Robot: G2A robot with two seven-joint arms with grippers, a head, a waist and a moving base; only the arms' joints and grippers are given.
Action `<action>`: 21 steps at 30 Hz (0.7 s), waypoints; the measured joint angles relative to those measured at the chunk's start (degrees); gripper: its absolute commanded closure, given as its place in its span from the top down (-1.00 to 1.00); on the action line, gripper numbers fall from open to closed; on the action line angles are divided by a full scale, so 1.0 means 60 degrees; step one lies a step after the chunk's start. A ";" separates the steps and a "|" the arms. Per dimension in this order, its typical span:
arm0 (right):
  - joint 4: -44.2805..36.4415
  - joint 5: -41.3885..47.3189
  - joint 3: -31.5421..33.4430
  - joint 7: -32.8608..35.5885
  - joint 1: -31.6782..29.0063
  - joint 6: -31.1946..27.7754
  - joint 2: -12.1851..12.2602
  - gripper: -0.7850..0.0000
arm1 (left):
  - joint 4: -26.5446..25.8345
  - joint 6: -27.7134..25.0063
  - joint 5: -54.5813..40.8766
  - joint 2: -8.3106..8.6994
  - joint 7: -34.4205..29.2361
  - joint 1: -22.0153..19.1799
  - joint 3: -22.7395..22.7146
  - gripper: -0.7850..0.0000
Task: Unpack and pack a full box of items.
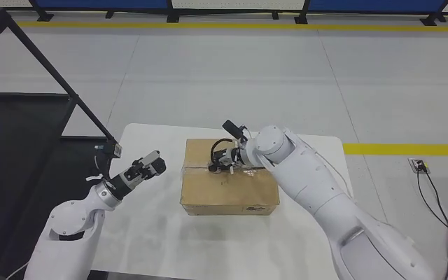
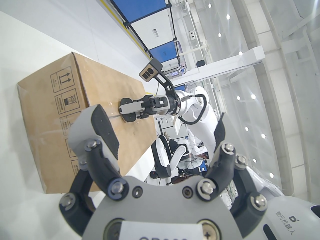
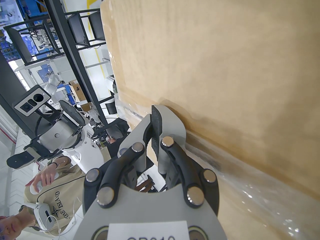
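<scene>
A closed brown cardboard box [image 1: 229, 185] stands in the middle of the white table [image 1: 154, 231], with clear tape [image 3: 225, 173] along its top seam. My right gripper [image 1: 216, 166] rests on the box top at the left end of the seam. Its fingers [image 3: 155, 121] are shut, tips against the taped seam, and I cannot tell whether tape is pinched between them. The left gripper [image 1: 151, 166] hangs open above the table, left of the box and apart from it. In the left wrist view its pads [image 2: 103, 126] frame the box [image 2: 50, 116] and the right gripper [image 2: 130, 109].
A black metal frame [image 1: 49, 70] and a dark panel stand just off the table's left edge. Bare table surface lies in front of the box and to its left and right.
</scene>
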 measured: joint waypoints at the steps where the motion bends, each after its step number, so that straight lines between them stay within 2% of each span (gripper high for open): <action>1: -0.0081 -0.0055 0.0096 -0.0011 -0.0061 0.0020 0.0078 -1.00 | 0.0008 0.0004 0.0009 0.0001 0.0000 -0.0032 0.0039 1.00; 9: -0.1128 -0.0593 0.0764 0.0001 -0.0675 0.0398 0.0681 -1.00 | 0.0056 -0.0019 0.0013 0.0009 0.0021 -0.0170 0.0221 1.00; 21: -0.3756 -0.1741 0.2493 -0.0091 -0.2234 0.1753 0.1861 -1.00 | 0.0117 -0.0036 -0.0008 0.0024 0.0018 -0.0352 0.0445 1.00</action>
